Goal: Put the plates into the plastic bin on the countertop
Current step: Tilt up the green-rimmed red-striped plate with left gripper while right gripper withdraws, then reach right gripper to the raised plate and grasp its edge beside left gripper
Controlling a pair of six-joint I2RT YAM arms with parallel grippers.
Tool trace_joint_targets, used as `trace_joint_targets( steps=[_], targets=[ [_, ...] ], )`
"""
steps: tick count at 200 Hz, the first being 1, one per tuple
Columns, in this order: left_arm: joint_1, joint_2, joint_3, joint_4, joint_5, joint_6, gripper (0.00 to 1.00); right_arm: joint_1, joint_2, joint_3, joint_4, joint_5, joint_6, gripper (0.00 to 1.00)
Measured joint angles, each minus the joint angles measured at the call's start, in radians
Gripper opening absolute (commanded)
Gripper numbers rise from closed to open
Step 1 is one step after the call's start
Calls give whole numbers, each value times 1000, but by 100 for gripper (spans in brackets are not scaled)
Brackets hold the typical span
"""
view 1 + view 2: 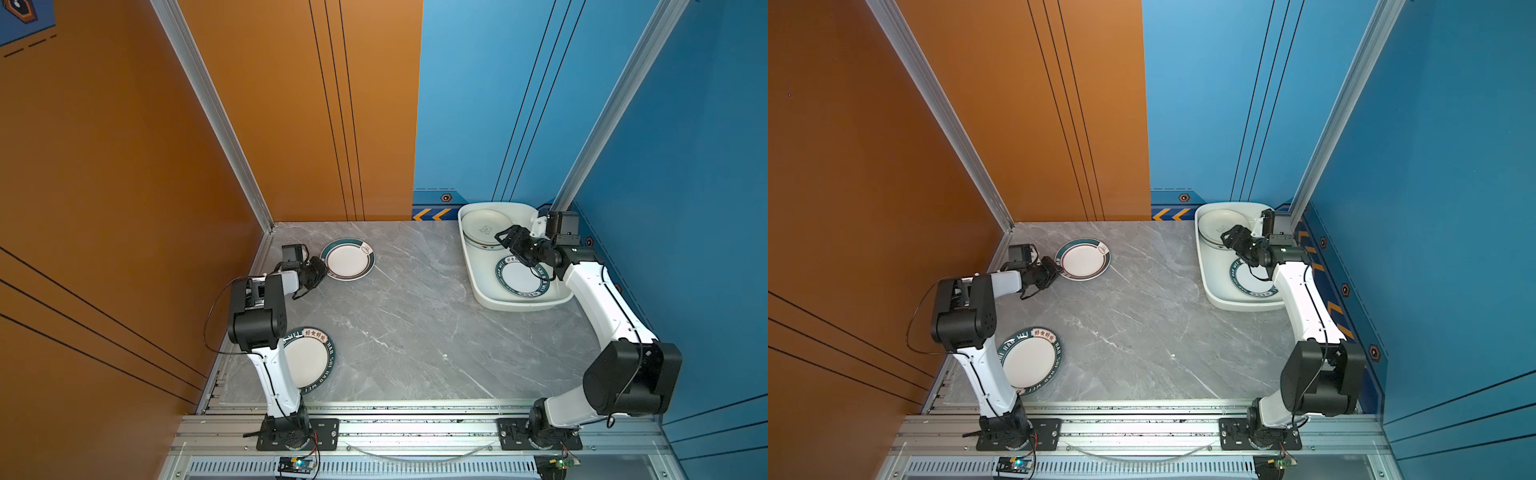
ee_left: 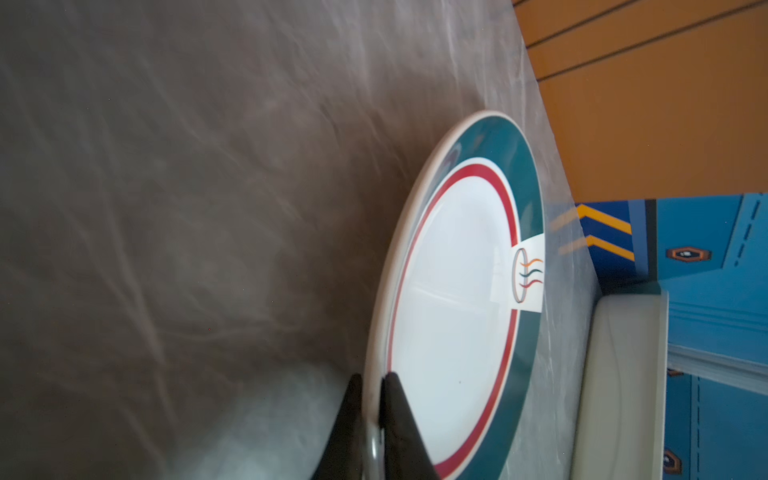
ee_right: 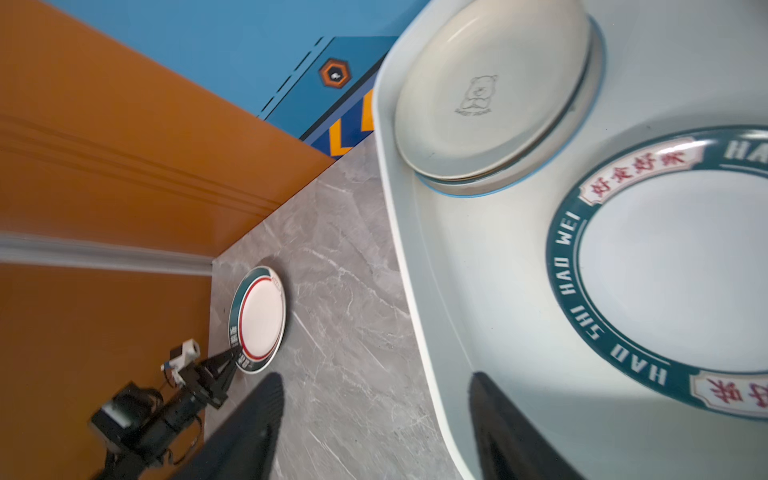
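A white plate with a green rim and red ring (image 1: 348,259) (image 1: 1083,259) (image 3: 259,320) lies at the back left of the grey countertop (image 1: 415,316). My left gripper (image 1: 323,266) (image 2: 372,378) is shut on its near rim, one finger above and one below. A second, lettered green-rimmed plate (image 1: 309,359) (image 1: 1030,359) lies by the left arm, partly hidden under it. The white plastic bin (image 1: 484,274) (image 3: 436,257) stands at the back right. It holds a cream plate stack (image 1: 484,228) (image 3: 490,95) and a lettered plate (image 1: 519,278) (image 3: 665,270). My right gripper (image 1: 503,235) (image 3: 374,376) hangs open and empty over the bin.
An orange wall runs close along the left of the countertop, a blue wall along the back right and right. Aluminium posts stand in the back corners. The bin (image 2: 619,374) shows far beyond the held plate (image 2: 457,291). A metal rail with both arm bases borders the front.
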Motion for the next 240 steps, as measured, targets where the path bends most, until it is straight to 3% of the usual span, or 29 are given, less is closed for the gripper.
trace_joint_targets(
  steps=[40, 122, 191, 240],
  targets=[
    [-64, -152, -72, -59, 32, 4, 0, 121, 1, -28, 11, -98, -3, 84],
    [-138, -493, -100, -181, 66, 4, 0, 343, 126, -124, 173, -165, 46, 86],
    [-237, -546, -106, -234, 67, 0, 0, 415, 188, -109, 347, -220, 127, 85],
    [-296, -546, -106, -230, 76, -24, 0, 417, 253, -102, 430, -252, 177, 76]
  ],
)
